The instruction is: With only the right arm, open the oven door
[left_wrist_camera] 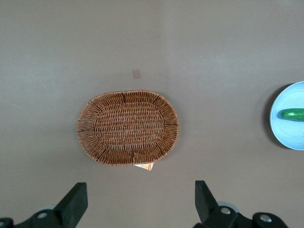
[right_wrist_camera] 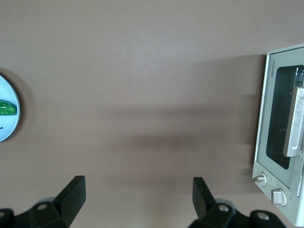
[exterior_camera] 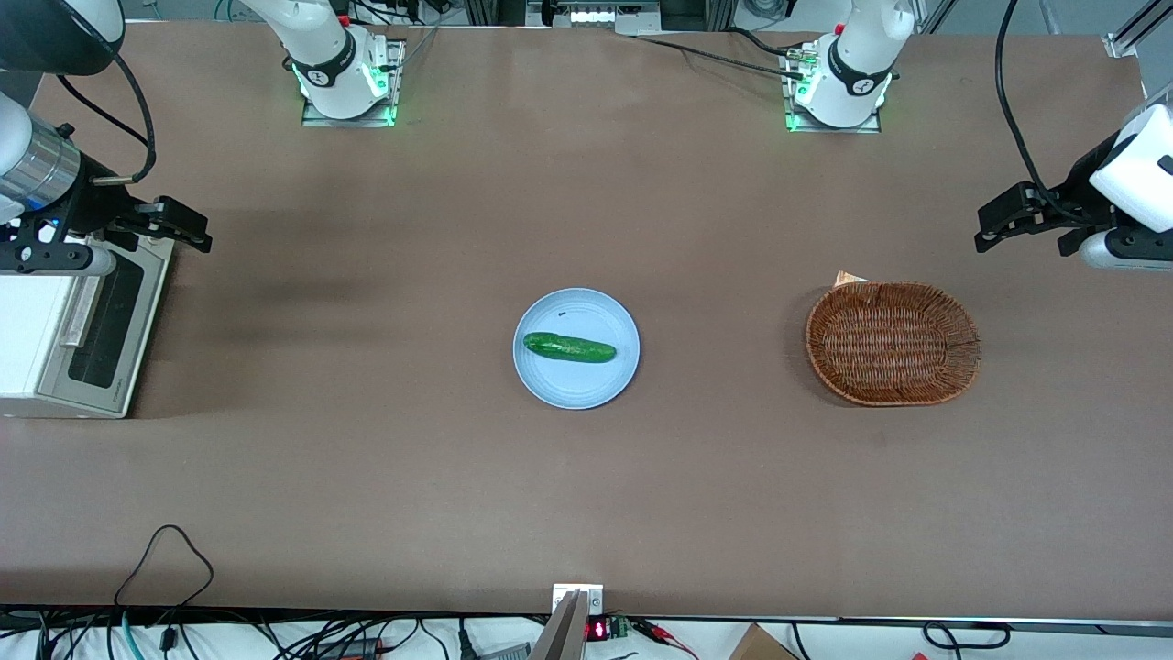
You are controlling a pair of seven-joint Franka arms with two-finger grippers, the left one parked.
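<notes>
The cream-white oven (exterior_camera: pixel 32 339) stands at the working arm's end of the table. Its oven door (exterior_camera: pixel 117 321) is shut, with a dark glass window and a silver bar handle (exterior_camera: pixel 81 307). The right arm (exterior_camera: pixel 37 170) reaches over the oven's end that is farther from the front camera. Its black gripper (exterior_camera: pixel 194 229) hangs open above the table just in front of the door, touching nothing. In the right wrist view the gripper (right_wrist_camera: pixel 137 187) holds nothing between its fingers, and the oven door (right_wrist_camera: pixel 278 114), its handle (right_wrist_camera: pixel 295 123) and a round knob (right_wrist_camera: pixel 259 179) show beside it.
A blue plate (exterior_camera: pixel 605 380) with a green cucumber (exterior_camera: pixel 569 347) sits mid-table. A wicker basket (exterior_camera: pixel 893 342) lies toward the parked arm's end. Cables run along the table edge nearest the front camera.
</notes>
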